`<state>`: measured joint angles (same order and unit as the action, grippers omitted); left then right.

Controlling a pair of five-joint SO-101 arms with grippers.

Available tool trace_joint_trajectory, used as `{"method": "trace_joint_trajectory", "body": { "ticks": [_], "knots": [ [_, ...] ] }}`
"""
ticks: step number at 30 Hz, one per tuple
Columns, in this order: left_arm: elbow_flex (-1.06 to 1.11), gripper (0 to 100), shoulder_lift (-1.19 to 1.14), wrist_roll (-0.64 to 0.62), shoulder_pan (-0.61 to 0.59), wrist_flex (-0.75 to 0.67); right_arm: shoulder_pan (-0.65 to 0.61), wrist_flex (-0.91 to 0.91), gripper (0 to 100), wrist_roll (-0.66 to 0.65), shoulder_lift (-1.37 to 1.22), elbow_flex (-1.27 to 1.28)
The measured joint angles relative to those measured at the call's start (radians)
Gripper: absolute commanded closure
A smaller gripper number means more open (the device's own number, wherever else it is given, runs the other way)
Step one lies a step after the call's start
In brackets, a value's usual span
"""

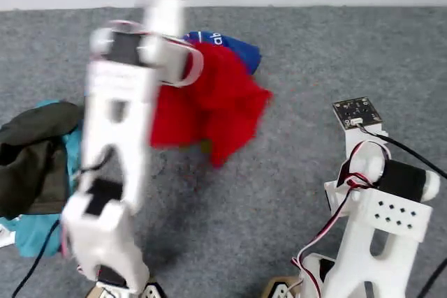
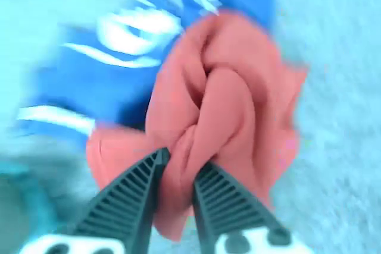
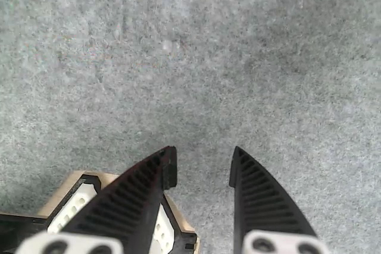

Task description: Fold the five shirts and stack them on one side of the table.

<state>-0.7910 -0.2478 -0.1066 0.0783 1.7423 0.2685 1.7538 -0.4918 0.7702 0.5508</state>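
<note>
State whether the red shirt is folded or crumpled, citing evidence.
Crumpled: the red shirt is a twisted, creased wad pinched in the left gripper.

Four crumpled cloth shirts can be counted: one red shirt, pinched in the left gripper; one blue shirt with white print, just beyond that gripper and touching the red one; one dark olive shirt and one teal shirt, heaped together well off to that gripper's left; two white jointed arms, the left arm and the right arm; two black ribbed grippers, the right gripper parted over the one grey felt-like table.
</note>
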Motion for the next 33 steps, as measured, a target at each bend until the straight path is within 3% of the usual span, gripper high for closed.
{"method": "trace_joint_trajectory", "body": {
  "ticks": [9, 15, 21, 28, 33],
  "knots": [
    [0.041, 99, 0.519, 0.078, -0.519, 0.002, 0.0, 0.0, 84.0, 0.0, 0.0, 0.0],
    [0.043, 99, 0.661, 0.114, -0.73, 0.002, 0.0, 0.0, 84.0, 0.0, 0.0, 0.0],
    [0.137, 98, 0.677, 0.114, -0.775, -0.023, 0.0, 0.0, 84.0, 0.0, 0.0, 0.003],
    [0.43, 98, 0.552, 0.114, -0.786, -0.247, 0.0, 0.0, 84.0, -0.002, 0.0, 0.003],
    [0.497, 97, 0.46, 0.11, -0.844, -0.405, 0.0, 0.0, 84.0, -0.003, 0.0, 0.031]
  ]
}}
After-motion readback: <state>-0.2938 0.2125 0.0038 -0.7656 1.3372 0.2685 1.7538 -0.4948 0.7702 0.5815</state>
